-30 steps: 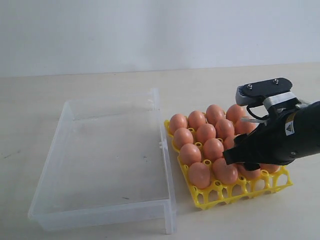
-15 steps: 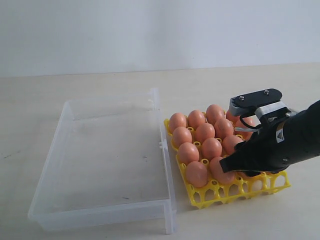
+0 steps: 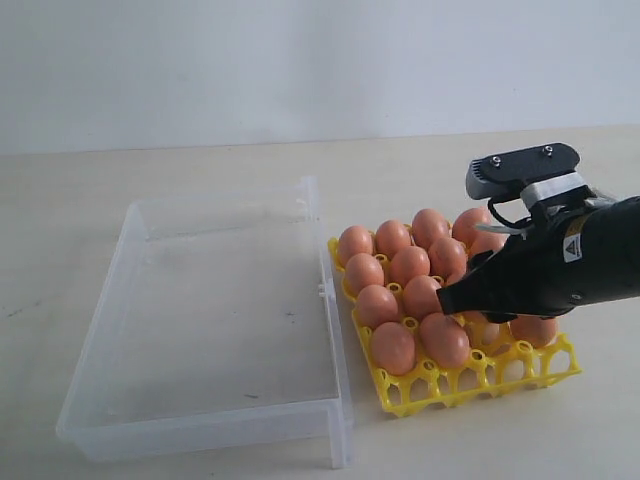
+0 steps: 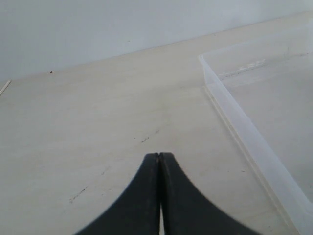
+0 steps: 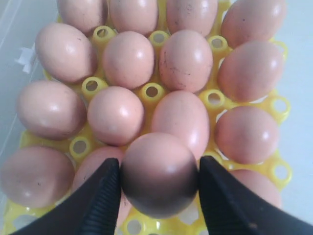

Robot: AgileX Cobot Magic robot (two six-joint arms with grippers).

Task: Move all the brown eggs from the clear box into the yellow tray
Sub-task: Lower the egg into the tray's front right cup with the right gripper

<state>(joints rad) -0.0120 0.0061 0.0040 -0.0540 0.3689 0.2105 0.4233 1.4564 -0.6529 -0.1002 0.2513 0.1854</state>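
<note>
Right fingers [image 5: 98,200] clamped on one brown egg [image 5: 159,176], one either side, directly above the yellow tray [image 3: 450,386]; egg's long axis looks to run along them. Left fingers [image 4: 142,196] pressed together over desk [image 4: 98,122] beside the clear box [image 3: 336,350], which shows no eggs, so right arm is nearer.

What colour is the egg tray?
Bright yellow; the tray shows best in the exterior view.

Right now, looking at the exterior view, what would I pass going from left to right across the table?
clear box → eggs sitting in the yellow tray → black arm coming in from the right edge, above the tray's right side
</note>
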